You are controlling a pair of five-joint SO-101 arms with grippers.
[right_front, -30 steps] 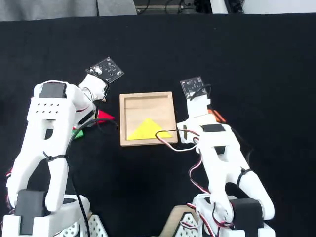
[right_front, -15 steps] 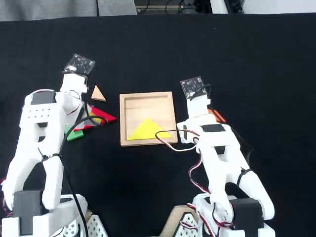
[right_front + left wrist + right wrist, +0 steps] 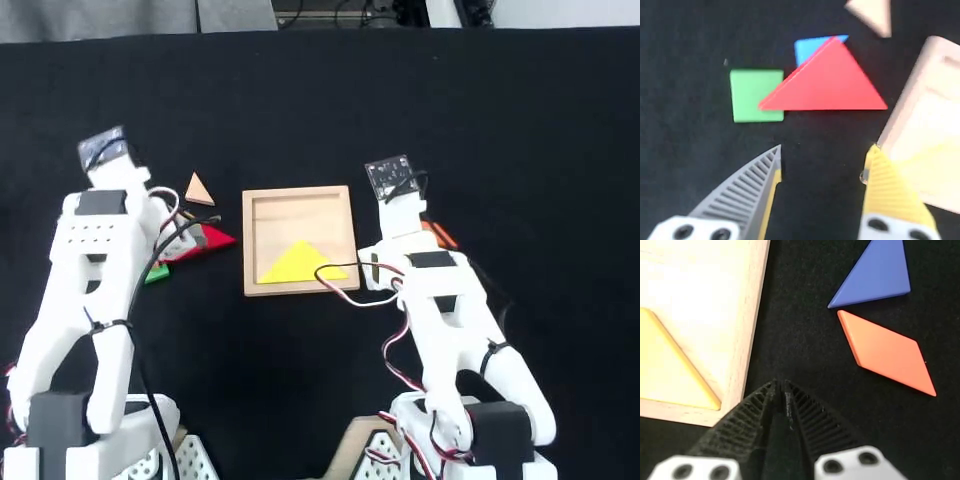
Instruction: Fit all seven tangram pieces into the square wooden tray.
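- The square wooden tray (image 3: 300, 191) lies flat on the black table (image 3: 520, 120), between the two arms and a little ahead of their bases.
- One piece is inside it: a yellow triangle (image 3: 297, 263). Its long side runs along the tray's near rim and its tip points toward the middle.
- The left arm (image 3: 95, 250) stands to the left of the tray. The left gripper (image 3: 825, 150) hangs above bare table just beside the tray's left rim. Its fingers (image 3: 752, 187) are spread wide with nothing between them.
- Just beyond those fingers, a red triangle (image 3: 827, 82) lies on the table near the tray. It covers part of a blue piece (image 3: 810, 47), and one of its corners meets a green square (image 3: 756, 95).
- A tan triangle (image 3: 871, 15) lies by itself, apart from that cluster, near the tray's far left corner.
- The right arm (image 3: 440, 300) stands to the right of the tray. The right gripper (image 3: 780, 386) is low over the table, just beside the tray's right rim. Its fingers are pressed together and hold nothing.
- On the table to the right of the tray lie a blue triangle (image 3: 875, 275) and an orange parallelogram (image 3: 887, 352). They are close together with a narrow gap between them, and both are clear of the tray and the gripper.
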